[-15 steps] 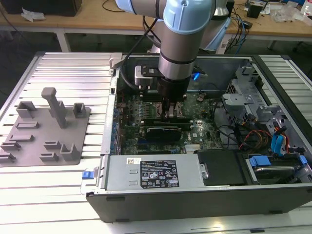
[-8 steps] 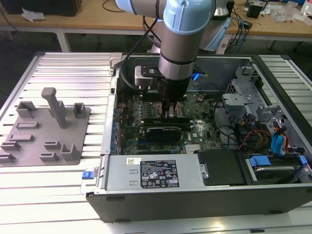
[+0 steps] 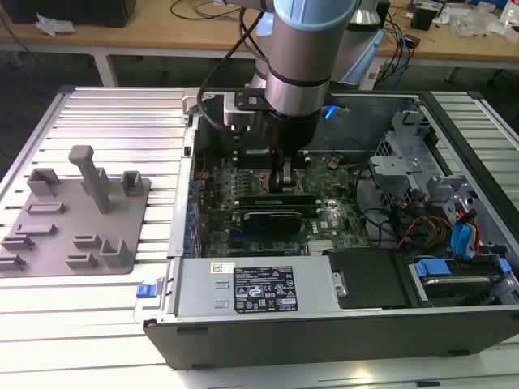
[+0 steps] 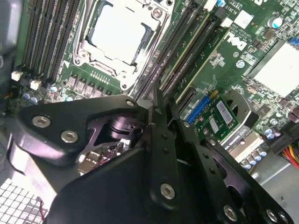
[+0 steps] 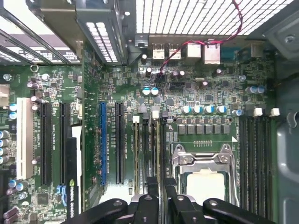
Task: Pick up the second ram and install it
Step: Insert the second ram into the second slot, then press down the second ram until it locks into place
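Tool (image 3: pixel 285 180) low inside the open computer case (image 3: pixel 243 324), right over the long memory slots (image 5: pixel 145 149) beside the silver chip socket (image 5: pixel 203 161). Likely placed so a stick can go straight down. Second ram (image 4: pixel 186 58) hard to pick out: seemingly the thin pale edge in a slot, ending just at the tool's tip. Tool almost together, cannot tell if clamped.
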`<state>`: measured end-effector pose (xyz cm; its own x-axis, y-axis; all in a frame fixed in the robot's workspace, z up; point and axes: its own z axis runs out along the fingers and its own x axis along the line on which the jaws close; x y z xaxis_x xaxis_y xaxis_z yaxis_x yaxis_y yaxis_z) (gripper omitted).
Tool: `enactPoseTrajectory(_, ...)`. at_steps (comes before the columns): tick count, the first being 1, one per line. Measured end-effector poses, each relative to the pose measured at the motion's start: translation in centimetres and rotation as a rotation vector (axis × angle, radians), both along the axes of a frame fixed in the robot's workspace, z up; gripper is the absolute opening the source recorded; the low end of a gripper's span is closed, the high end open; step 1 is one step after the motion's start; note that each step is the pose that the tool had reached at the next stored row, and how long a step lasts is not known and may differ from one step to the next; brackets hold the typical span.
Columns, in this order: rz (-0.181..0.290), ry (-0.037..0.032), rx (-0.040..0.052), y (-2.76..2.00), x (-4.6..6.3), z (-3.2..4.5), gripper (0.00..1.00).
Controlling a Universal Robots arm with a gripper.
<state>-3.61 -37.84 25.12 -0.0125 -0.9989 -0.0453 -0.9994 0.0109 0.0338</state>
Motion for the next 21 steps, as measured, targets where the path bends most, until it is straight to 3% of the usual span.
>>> enactPoseTrajectory(5,0.000,0.0001,-0.0002,0.00,0.2,0.01,0.17)
enactPoseTrajectory(7,0.000,0.0001,-0.0002,0.00,0.2,0.01,0.08)
enactPoseTrajectory(10,0.000,0.0001,-0.0003,0.00,0.3,0.01,0.08)
enactPoseTrajectory(13,0.000,0.0000,-0.0001,0.05,1.0,0.00,0.08)
enactPoseTrajectory(21,0.000,0.0001,-0.0001,0.21,1.1,0.02,0.08)
